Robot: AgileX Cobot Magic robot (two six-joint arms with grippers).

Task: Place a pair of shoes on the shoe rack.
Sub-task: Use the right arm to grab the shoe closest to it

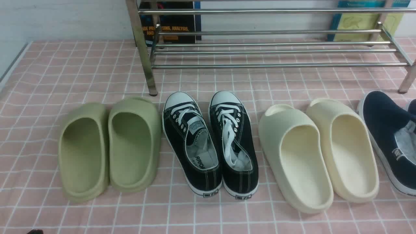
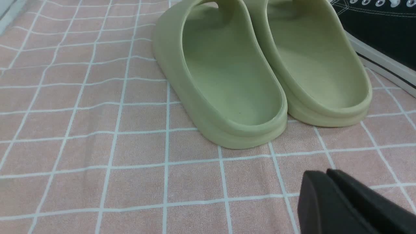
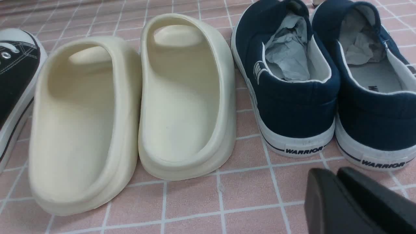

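Two dark navy slip-on shoes with white soles stand side by side, heels toward me, in the right wrist view, one (image 3: 286,97) nearer the cream slippers, the other (image 3: 377,107) beside it. In the front view one navy shoe (image 1: 386,136) shows at the far right edge; the second is mostly cut off. The chrome shoe rack (image 1: 269,52) stands at the back of the table. My right gripper (image 3: 334,177) is shut and empty, just behind the navy heels. My left gripper (image 2: 326,177) is shut and empty, behind the green slippers.
A row stands before the rack: green slippers (image 1: 110,146), black lace-up sneakers with white toe caps (image 1: 211,143), cream slippers (image 1: 318,152). All rest on a pink checked cloth (image 1: 65,74). Books lean behind the rack (image 1: 172,26).
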